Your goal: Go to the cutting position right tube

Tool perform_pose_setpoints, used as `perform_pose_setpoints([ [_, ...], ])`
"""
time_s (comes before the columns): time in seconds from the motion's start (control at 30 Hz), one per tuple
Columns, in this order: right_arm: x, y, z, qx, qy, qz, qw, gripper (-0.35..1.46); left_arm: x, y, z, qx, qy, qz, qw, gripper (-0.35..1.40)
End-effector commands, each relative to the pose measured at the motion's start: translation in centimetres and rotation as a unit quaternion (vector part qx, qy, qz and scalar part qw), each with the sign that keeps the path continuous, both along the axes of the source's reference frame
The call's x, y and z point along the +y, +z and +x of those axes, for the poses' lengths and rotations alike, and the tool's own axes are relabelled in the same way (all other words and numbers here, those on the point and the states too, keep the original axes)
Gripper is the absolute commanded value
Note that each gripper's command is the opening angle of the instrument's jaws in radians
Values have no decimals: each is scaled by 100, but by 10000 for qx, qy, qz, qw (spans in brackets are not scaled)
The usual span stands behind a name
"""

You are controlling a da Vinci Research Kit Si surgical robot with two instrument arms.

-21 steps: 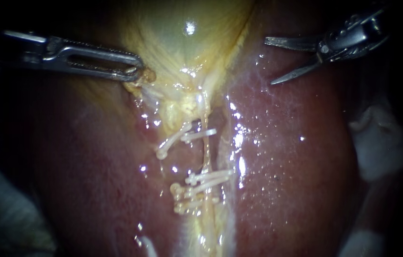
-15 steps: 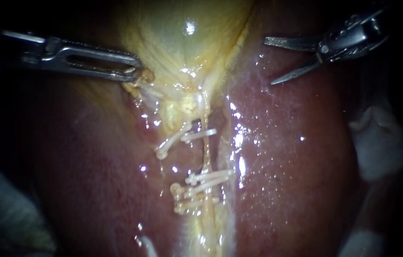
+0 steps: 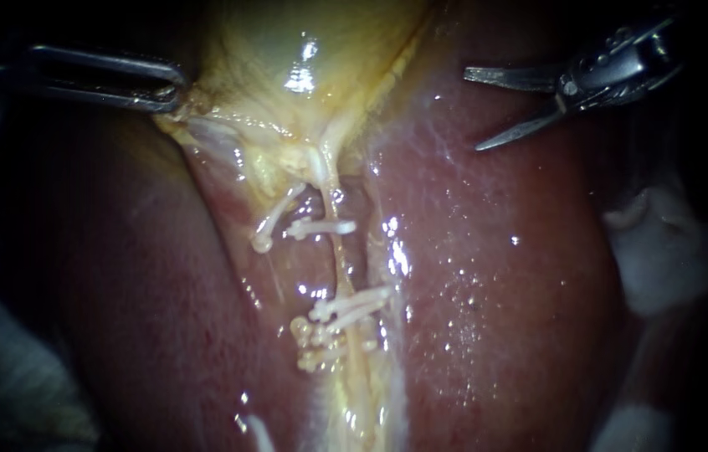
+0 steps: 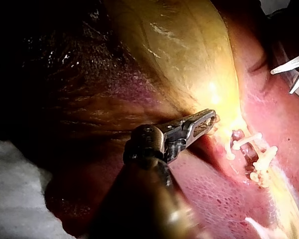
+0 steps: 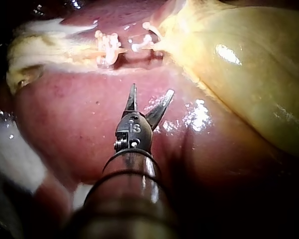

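**Right instrument [image 3: 473,110] holds its blades wide, well apart from the right tube [image 3: 340,259]**

Its two slim, pointed blades stand spread in a clear V with nothing between them, hovering over the glossy red liver [image 3: 496,276] at the far right of the endoscope view. In the right wrist view the same instrument [image 5: 152,90] points toward the clipped tubes, with a stretch of bare liver [image 5: 79,114] ahead of the blade tips.

The left instrument [image 3: 171,94] comes in from the far left. Its slotted jaws are closed on the yellow edge of the gallbladder [image 3: 287,50], and a fold of tissue runs taut from that grip. The left wrist view shows the same hold: jaws [image 4: 209,119] lying together, with their tips in the gallbladder's [image 4: 179,45] lower margin.

The right tube is a thin, pale strand running from the gallbladder's neck toward the near edge, in the groove between the liver lobes. One white clip [image 3: 320,227] crosses it high up — a cluster of clips [image 3: 346,308] crosses it lower down, leaving a bare length between them. Another clip [image 3: 272,219] lies slanted just to the left.
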State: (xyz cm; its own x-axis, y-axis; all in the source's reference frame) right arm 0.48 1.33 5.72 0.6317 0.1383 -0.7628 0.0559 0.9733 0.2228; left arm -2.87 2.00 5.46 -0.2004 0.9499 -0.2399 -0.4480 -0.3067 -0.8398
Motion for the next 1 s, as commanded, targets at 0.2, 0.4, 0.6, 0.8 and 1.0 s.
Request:
perform_pose_setpoints([
  [0.2,-25,8,18,58,177,831,9964,144,0,0,0,0,-1,-4,10000,-35],
  [0.4,-58,18,35,-113,138,1653,9861,144,0,0,0,0,-1,-4,10000,-35],
  [0.6,-95,39,51,-350,7,2157,9758,144,0,0,0,0,-1,-4,10000,-35],
  [0.8,-122,65,66,-499,-69,2495,9671,144,0,0,0,0,-1,-4,10000,-35],
  [1.0,-134,86,85,-585,-139,2755,9594,144,0,0,1,-1,-1,-4,10000,-35],
])
